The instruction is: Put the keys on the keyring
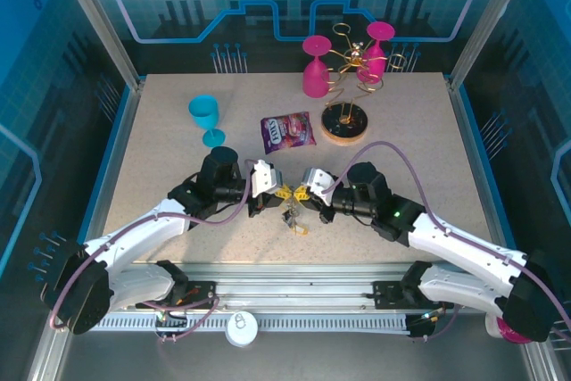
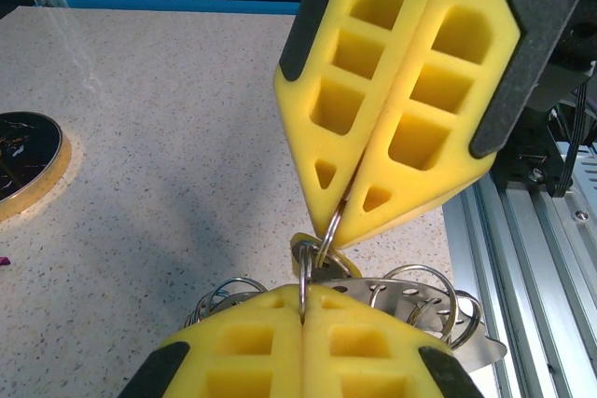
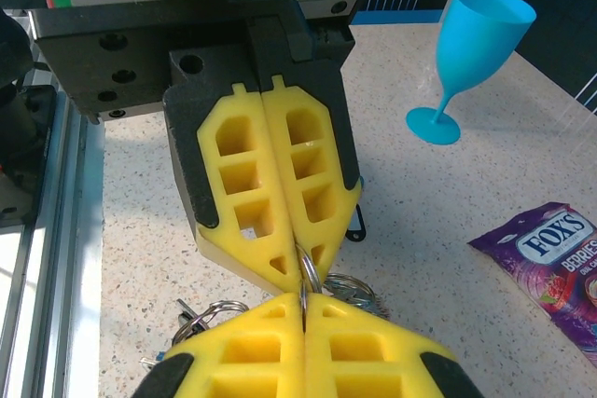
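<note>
My left gripper [image 1: 277,192] and right gripper [image 1: 295,192] meet tip to tip over the near middle of the table. Both are shut. In the left wrist view the left gripper [image 2: 303,297] pinches a thin metal ring [image 2: 304,277] edge-on. That ring is linked with a second ring [image 2: 331,230], pinched by the right gripper [image 2: 347,207]. Which of the two is the keyring I cannot tell. The keys [image 1: 293,218] hang below as a bunch of split rings on a holed metal strip [image 2: 420,300], with a yellow tag [image 2: 312,247] behind. The right gripper [image 3: 303,300] and a black tag [image 3: 354,226] show in the right wrist view.
A blue goblet [image 1: 206,118] stands back left and a purple snack packet [image 1: 286,131] lies mid-table. The round wooden base [image 1: 344,124] carries a gold wire rack [image 1: 350,64] with two pink glasses [image 1: 315,67]. An aluminium rail [image 2: 532,249] runs along the near edge.
</note>
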